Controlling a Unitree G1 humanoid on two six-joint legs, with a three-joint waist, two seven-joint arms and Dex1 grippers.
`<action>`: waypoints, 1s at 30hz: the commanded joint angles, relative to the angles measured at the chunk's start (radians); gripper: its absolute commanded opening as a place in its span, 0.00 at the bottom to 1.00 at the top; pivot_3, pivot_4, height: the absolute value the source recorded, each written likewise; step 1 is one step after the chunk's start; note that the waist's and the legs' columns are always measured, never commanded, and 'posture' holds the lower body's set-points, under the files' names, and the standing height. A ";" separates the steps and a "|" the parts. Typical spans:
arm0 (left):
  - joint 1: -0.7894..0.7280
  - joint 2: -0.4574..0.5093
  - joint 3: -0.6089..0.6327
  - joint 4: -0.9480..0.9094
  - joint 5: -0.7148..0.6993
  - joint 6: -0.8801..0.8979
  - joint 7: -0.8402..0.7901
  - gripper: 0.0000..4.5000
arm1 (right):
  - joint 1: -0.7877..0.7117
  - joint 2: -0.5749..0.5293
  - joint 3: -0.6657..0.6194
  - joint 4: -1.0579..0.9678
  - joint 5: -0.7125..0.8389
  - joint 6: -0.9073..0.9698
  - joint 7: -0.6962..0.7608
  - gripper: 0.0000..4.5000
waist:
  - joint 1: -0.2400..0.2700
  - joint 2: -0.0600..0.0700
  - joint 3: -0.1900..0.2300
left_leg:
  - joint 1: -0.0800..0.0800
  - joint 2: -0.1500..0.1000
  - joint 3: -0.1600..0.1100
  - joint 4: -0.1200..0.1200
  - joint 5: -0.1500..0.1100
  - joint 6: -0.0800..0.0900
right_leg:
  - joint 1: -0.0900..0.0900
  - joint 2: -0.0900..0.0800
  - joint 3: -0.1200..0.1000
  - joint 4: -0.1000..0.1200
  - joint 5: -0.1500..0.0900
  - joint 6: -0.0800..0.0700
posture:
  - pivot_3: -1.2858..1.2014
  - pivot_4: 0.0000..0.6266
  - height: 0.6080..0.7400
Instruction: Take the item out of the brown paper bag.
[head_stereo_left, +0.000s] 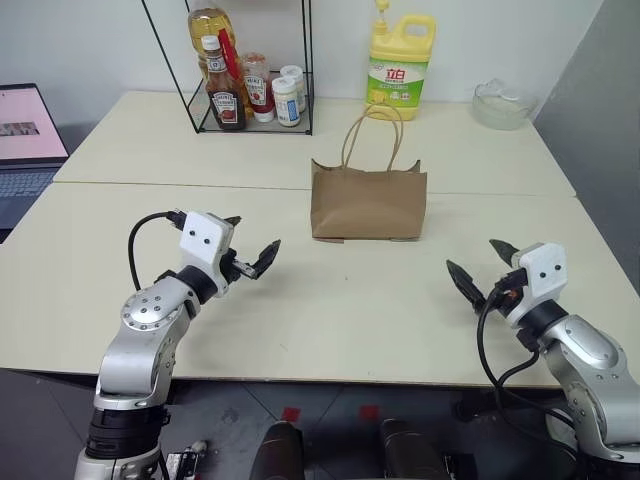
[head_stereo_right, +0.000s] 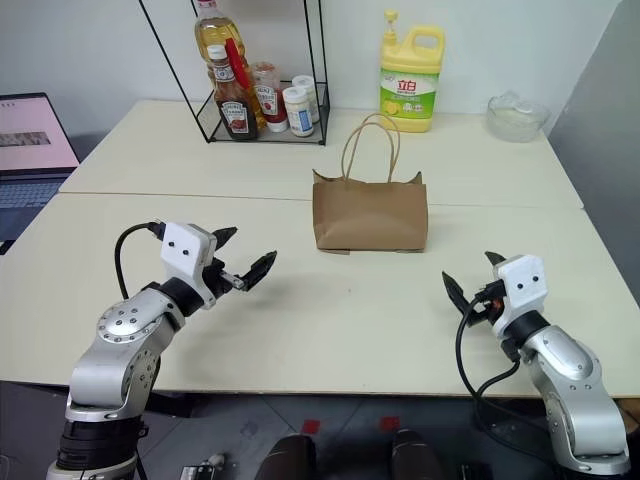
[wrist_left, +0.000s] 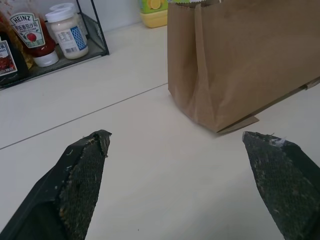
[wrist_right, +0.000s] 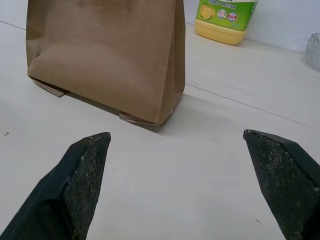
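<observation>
Left claw (head_stereo_left: 255, 243): spread wide, holding nothing, hovering over the bench (head_stereo_left: 330, 310) short of the brown paper bag (head_stereo_left: 368, 204), on its left.
Right claw (head_stereo_left: 480, 268): fully spread too, empty, short of the bag on its right.
Bag: upright mid-bench, both cord handles (head_stereo_left: 372, 135) standing up, no claw touching it.
Item: cannot be seen; presumably inside the bag.
Risk: the light bag may slide or tip if one claw pushes in unbraced.
Risk: a claw may pinch paper or snag a handle, lifting the bag instead.
</observation>
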 joint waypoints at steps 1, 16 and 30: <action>-0.002 -0.003 0.004 -0.035 -0.034 0.008 -0.015 1.00 | -0.003 -0.001 -0.027 -0.020 0.007 -0.029 -0.001 0.99 | 0.000 0.000 0.000 | 0.000 0.000 0.000 0.000 0.000 0.000 | 0.000 0.000 0.000 0.000 0.000 0.000 | 0.52 0.24 1.00; 0.015 0.012 -0.003 -0.042 -0.011 -0.001 -0.009 1.00 | -0.012 -0.001 -0.016 -0.028 0.004 -0.014 -0.007 0.99 | 0.000 0.000 0.000 | 0.000 0.000 0.000 0.000 0.000 0.000 | 0.000 0.000 0.000 0.000 0.000 0.000 | 0.52 0.24 1.00; -0.004 0.050 -0.008 -0.081 -0.068 0.064 -0.072 1.00 | -0.028 -0.008 -0.019 -0.012 0.005 -0.010 -0.002 0.99 | 0.000 0.000 0.000 | 0.000 0.000 0.000 0.000 0.000 0.000 | 0.000 0.000 0.000 0.000 0.000 0.000 | 0.52 0.24 1.00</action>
